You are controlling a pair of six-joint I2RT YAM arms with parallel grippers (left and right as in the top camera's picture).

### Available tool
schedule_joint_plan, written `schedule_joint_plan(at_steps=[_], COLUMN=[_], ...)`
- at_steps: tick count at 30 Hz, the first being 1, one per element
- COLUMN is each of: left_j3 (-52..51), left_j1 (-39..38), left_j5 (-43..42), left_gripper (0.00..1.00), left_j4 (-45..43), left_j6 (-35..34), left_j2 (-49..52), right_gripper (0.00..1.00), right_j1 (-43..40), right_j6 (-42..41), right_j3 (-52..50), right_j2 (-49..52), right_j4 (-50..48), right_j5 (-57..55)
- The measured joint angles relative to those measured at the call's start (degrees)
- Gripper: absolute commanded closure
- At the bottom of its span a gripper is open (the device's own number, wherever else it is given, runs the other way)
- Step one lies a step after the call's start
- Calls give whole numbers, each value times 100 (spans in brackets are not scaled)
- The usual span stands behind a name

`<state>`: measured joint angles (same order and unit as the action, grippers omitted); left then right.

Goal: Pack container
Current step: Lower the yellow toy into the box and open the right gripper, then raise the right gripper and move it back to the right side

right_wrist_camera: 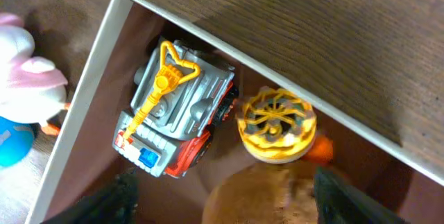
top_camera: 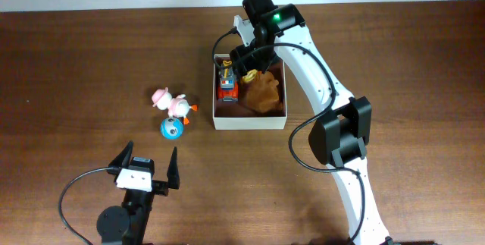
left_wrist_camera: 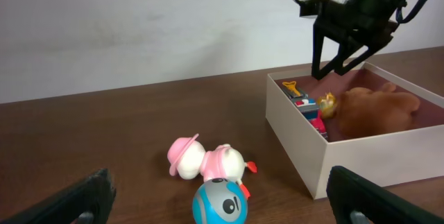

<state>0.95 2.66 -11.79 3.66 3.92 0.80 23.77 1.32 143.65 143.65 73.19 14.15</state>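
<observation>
Cream-walled container right of centre | inside: one toy truck, one yellow disc, one brown plush | outside, left: one pink-white duck, one blue ball | right gripper over container's far end, jaws apart, empty | left gripper near side, jaws wide, empty | step: likely drop-off; next: fetch duck or ball
</observation>
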Motion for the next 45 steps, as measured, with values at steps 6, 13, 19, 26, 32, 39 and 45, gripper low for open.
schedule_joint_plan(at_steps=[6,13,19,26,32,39,45], left_j3=[0,0,0,0,0,0,0], left_j1=[0,0,0,0,0,0,0], left_j5=[0,0,0,0,0,0,0], left_gripper=[0,1,0,0,0,0,0], left_j4=[0,0,0,0,0,0,0], left_j6=[0,0,0,0,0,0,0], left_j2=[0,0,0,0,0,0,0], right_gripper=[12,1,1,1,1,1,1], right_j1=[0,-20,-302,-1644,-2498,-3047,-3217], right_j6=[-2,0,-426,-1193,-1438,-1495,-1506], right_j3=[39,944,2050,2457,2124,920,-37], right_j2=[0,-4,-240,-667,-656,-654,-645], right_j4=[197,1185,2131,2378,2378,2166,1980], right_j5=[13,7,-417,-857,-1178,-1453,-1523])
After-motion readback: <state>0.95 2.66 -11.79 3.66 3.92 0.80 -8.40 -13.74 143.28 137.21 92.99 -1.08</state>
